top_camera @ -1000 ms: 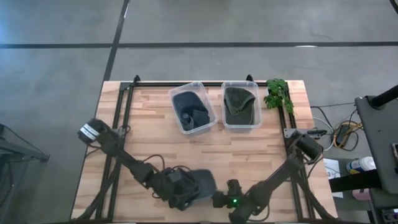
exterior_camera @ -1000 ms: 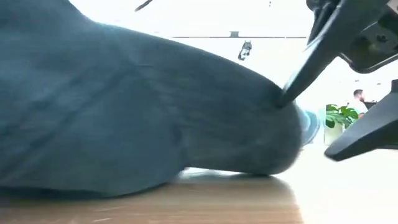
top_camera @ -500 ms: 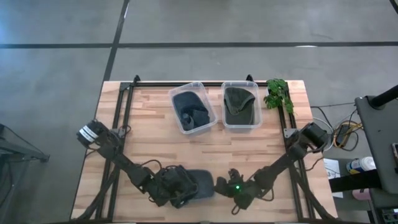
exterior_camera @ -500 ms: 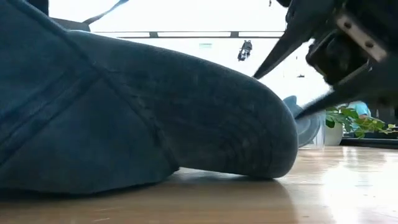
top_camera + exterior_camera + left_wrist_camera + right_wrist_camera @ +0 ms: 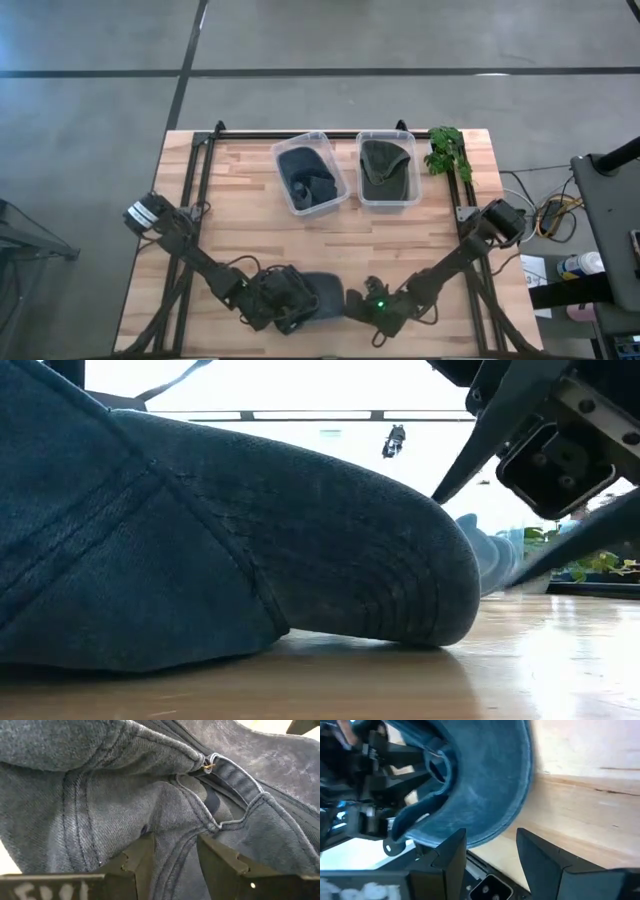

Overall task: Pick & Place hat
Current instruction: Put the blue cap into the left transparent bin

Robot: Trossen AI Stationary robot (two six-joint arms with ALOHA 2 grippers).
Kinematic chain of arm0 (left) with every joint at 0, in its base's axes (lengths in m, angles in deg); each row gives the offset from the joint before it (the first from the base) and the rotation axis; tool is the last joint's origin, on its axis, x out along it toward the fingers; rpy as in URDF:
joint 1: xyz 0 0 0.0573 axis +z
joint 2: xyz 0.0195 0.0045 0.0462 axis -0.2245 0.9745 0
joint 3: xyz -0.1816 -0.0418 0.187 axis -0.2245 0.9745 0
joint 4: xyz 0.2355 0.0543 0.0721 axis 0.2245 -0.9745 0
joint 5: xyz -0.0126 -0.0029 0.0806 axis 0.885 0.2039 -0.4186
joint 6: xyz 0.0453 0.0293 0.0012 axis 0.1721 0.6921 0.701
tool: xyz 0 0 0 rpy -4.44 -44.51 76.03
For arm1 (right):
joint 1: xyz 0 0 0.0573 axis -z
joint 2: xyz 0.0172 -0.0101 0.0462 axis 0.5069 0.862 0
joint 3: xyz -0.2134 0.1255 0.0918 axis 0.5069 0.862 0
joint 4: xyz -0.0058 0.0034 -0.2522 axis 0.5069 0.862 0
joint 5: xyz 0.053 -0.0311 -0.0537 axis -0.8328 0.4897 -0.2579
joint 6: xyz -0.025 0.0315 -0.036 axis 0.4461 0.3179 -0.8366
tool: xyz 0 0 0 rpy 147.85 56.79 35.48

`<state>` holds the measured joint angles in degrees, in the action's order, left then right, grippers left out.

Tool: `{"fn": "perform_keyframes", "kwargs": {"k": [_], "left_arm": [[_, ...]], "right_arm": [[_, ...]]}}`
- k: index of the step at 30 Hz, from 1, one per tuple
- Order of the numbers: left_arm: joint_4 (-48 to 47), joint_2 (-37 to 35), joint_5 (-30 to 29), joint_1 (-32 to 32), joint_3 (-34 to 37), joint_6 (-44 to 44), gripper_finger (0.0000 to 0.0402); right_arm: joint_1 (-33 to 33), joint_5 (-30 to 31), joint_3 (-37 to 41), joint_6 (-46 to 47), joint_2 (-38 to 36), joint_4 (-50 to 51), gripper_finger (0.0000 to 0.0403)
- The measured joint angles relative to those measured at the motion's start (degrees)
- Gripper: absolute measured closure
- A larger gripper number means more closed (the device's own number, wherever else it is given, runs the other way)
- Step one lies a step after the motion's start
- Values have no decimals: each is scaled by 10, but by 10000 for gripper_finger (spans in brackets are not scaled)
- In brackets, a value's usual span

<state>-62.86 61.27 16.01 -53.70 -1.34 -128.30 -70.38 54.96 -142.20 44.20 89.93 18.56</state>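
A blue denim hat (image 5: 322, 297) lies near the table's near edge, its underside on the wood (image 5: 250, 560). My left gripper (image 5: 290, 303) is at the hat's left, part open over its rear cloth (image 5: 175, 857). My right gripper (image 5: 358, 303) is at the hat's right and open. Its two fingers (image 5: 492, 852) stand on either side of the brim's edge (image 5: 490, 832); whether they touch it I cannot tell. The brim tip (image 5: 490, 555) shows between them in the low view. My left gripper holds its fingers apart over the denim (image 5: 176, 842) at the back of the crown, just beside the strap opening (image 5: 220, 807). It comes in low from the table's left. The hat lies on the table, not lifted.
At the far side stand two clear bins, one holding a dark blue hat (image 5: 310, 175) and one a green hat (image 5: 387, 168). A small green plant (image 5: 447, 150) sits at the far right corner. Bare wood lies between the bins and the grippers.
My right gripper has barely moved and has the brim's edge between its fingers. The hat still lies on the table. My left gripper has stayed part open.
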Motion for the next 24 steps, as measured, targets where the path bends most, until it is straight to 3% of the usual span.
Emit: {"fn": "perform_keyframes", "kwargs": {"k": [7,15,24], "left_arm": [[26,0,-7,1,0,0,248],[55,0,-7,0,0,4,248],[108,1,-12,-1,0,86,248]], "right_arm": [[11,-11,-30,8,50,-14,234],[47,9,-26,5,55,-16,241],[68,20,-24,-79,54,-12,302]]}}
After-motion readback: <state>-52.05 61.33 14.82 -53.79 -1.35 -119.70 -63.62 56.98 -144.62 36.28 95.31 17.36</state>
